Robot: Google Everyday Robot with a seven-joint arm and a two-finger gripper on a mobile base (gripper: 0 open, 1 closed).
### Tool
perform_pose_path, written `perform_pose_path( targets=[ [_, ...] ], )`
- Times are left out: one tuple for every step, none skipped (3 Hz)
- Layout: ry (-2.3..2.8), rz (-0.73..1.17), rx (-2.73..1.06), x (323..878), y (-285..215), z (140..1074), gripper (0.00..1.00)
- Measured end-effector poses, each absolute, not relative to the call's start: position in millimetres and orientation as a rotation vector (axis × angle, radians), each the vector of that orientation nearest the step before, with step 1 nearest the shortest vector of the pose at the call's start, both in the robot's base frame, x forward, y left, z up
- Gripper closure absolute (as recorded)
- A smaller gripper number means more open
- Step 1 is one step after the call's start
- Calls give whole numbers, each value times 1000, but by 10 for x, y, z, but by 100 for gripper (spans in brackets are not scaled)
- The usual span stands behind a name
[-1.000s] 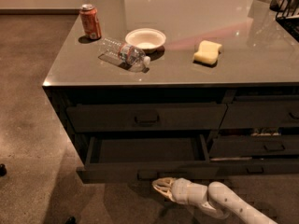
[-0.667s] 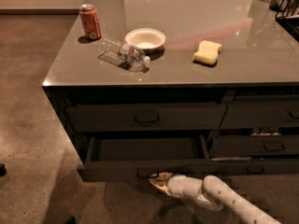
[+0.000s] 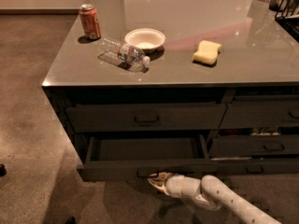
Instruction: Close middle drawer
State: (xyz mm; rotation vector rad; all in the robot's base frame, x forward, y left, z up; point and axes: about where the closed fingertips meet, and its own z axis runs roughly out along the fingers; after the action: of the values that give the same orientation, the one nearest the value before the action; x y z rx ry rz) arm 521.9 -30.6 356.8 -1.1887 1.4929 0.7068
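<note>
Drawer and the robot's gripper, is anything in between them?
No. In the camera view, the gripper sits low, right at the front of the open middle drawer, with nothing between them. Whether they touch is unclear.

Drawer (image 3: 107, 171) pulled out over floor (image 3: 32, 125). Gripper (image 3: 158, 181) held low at drawer front, near its middle. Room behind gripper taken up by arm (image 3: 224, 199), at right. Floor at left open. Box open at top, top drawer (image 3: 187, 117) shut just above.

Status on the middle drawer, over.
End effector low at the drawer front, centre; contact unclear. Middle drawer open, pulled well out. No obstruction visible inside.
</note>
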Motion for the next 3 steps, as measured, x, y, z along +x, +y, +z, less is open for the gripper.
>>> perform_pose_path(
  targets=[
    [1493, 707, -1189, 5220, -306, 3567, 100],
    [1489, 648, -1174, 5487, -249, 3441, 100],
    [1489, 609, -1168, 5668, -256, 3380, 100]
  ],
)
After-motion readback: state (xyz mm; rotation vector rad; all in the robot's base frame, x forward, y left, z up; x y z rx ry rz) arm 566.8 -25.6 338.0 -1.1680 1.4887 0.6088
